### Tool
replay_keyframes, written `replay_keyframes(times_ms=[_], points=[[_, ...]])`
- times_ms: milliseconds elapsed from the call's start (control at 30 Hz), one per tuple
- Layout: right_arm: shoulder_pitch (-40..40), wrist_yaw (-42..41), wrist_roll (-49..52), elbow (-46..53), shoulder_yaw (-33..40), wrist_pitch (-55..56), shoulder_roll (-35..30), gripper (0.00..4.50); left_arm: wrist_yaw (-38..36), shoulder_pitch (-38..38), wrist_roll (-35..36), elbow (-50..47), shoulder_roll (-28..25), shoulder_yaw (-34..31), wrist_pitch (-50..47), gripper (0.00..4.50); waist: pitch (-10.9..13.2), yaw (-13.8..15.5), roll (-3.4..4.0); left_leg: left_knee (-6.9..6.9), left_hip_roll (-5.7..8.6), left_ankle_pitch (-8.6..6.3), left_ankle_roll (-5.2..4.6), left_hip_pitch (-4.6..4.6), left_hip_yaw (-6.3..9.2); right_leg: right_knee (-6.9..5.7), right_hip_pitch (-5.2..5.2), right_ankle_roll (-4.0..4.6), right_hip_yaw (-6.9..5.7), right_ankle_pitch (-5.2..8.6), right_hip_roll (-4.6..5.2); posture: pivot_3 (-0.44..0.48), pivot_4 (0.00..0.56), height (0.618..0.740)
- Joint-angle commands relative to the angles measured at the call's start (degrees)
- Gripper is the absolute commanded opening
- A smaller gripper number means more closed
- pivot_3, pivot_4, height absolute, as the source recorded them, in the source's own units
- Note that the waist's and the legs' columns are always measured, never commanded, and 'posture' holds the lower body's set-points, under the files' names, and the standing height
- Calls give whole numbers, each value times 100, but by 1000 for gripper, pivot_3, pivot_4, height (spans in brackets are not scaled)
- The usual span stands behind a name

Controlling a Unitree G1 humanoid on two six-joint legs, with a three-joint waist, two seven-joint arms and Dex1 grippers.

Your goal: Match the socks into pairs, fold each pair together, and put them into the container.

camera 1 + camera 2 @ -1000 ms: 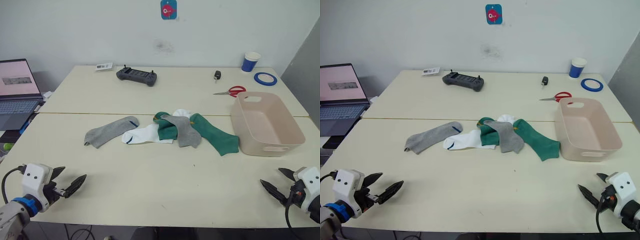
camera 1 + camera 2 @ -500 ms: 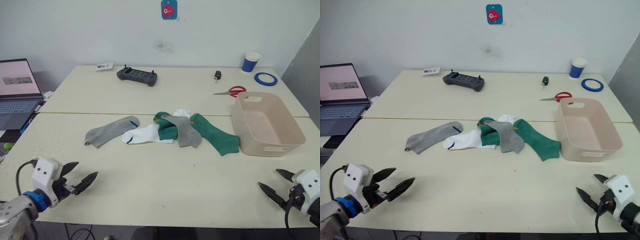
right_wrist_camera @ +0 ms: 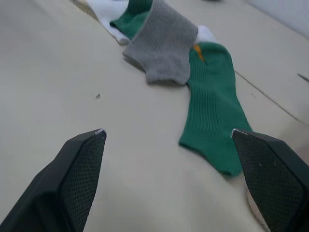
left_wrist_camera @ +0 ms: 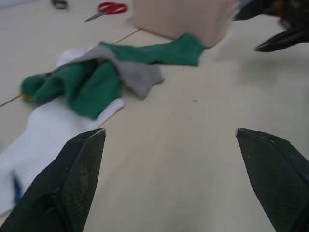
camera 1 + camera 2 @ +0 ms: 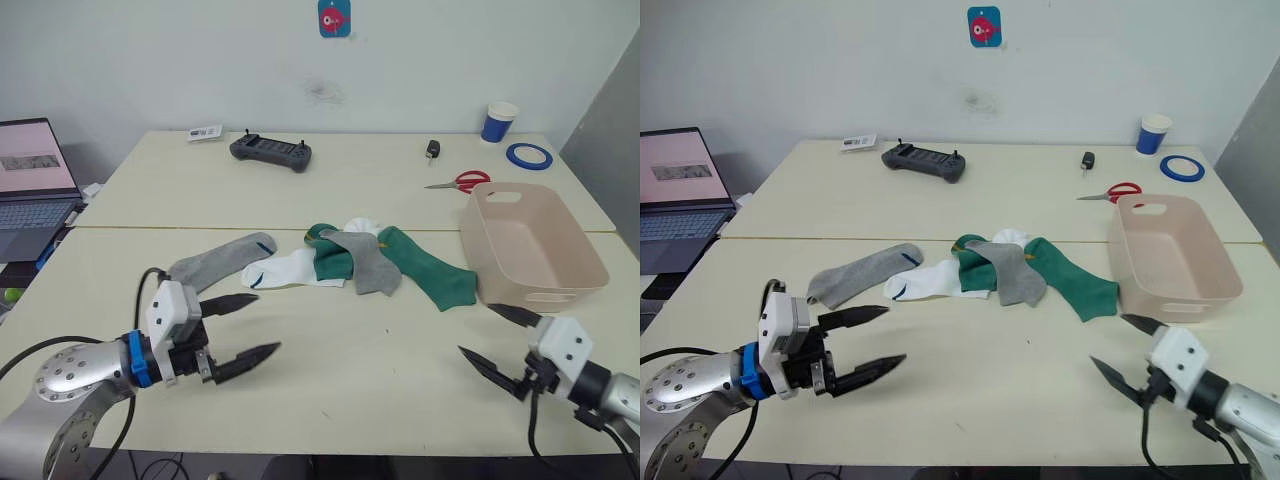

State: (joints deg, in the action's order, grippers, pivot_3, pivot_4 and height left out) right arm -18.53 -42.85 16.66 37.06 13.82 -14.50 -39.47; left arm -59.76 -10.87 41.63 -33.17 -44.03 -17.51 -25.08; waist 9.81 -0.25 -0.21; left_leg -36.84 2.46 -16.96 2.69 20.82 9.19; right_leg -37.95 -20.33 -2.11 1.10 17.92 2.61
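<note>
Several socks lie in a heap at mid-table. A grey sock (image 5: 220, 260) lies apart at the left, touching a white sock with a navy stripe (image 5: 285, 268). A bunched dark green sock (image 5: 333, 258), a second grey sock (image 5: 368, 263) and a long green sock (image 5: 430, 270) overlap, with another white sock (image 5: 362, 227) behind them. The pinkish-beige container (image 5: 560, 290) stands empty to the right. My left gripper (image 5: 266, 322) hovers open just in front of the left grey sock. My right gripper (image 5: 475, 329) is open in front of the container. Both hold nothing.
A laptop (image 5: 35, 185) sits off the table's left edge. Along the far side lie a black controller (image 5: 270, 150), a small card (image 5: 206, 132), a black key fob (image 5: 433, 150), red scissors (image 5: 460, 182), a blue-and-white cup (image 5: 499, 122) and a blue tape roll (image 5: 527, 155).
Both grippers have moved forward and inward from the table's front corners toward the socks. Both stayed open. The socks and container have not moved.
</note>
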Motion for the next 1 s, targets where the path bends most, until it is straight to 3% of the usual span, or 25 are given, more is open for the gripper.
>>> replay_keyframes(times_ms=[33, 167, 333, 733, 867, 1000], points=[[367, 441, -438, 448, -653, -673, -55, 4455, -302, 73, 282, -56, -80, 83, -13, 4500, 0, 11, -1, 0, 0, -1, -2, -1, 2, 0, 1, 1, -2, 1, 0, 0, 150, 740], [892, 1093, -631, 456, -1301, -1686, 336, 4455, -427, 284, 359, 0, -95, 224, -71, 4500, 2, 17, -3, 0, 0, 0, 0, 0, 3, -1, -1, 0, -3, 2, -6, 0, 150, 740], [1334, 1553, -895, -29, -1622, -2113, 716, 4455, -524, 327, 393, -91, -180, 271, -96, 4500, 3, 10, -2, 3, 1, 1, 2, 3, 2, 0, -9, 4, -3, 0, -6, 0, 150, 740], [1988, 1605, -898, -1363, -1337, -2109, 842, 4455, -451, 127, 284, -209, -393, 232, -83, 4500, 5, -7, 2, 10, -2, 2, 2, 4, -2, -3, -18, 5, -2, -1, -13, 0, 150, 740], [2184, 1641, -887, -1594, -1383, -2255, 889, 3596, -367, 80, 288, -230, -349, 203, -53, 4500, 6, -23, 3, 10, -3, 1, 1, 3, -3, -5, -18, 5, -1, -1, -13, 0, 150, 740], [2174, 1645, -931, -1579, -1425, -2349, 853, 2161, -308, 91, 295, -241, -323, 221, -22, 4500, 6, -20, 4, 10, -4, 1, 0, 3, 1, -5, -17, 5, 0, -1, -14, 0, 150, 740]])
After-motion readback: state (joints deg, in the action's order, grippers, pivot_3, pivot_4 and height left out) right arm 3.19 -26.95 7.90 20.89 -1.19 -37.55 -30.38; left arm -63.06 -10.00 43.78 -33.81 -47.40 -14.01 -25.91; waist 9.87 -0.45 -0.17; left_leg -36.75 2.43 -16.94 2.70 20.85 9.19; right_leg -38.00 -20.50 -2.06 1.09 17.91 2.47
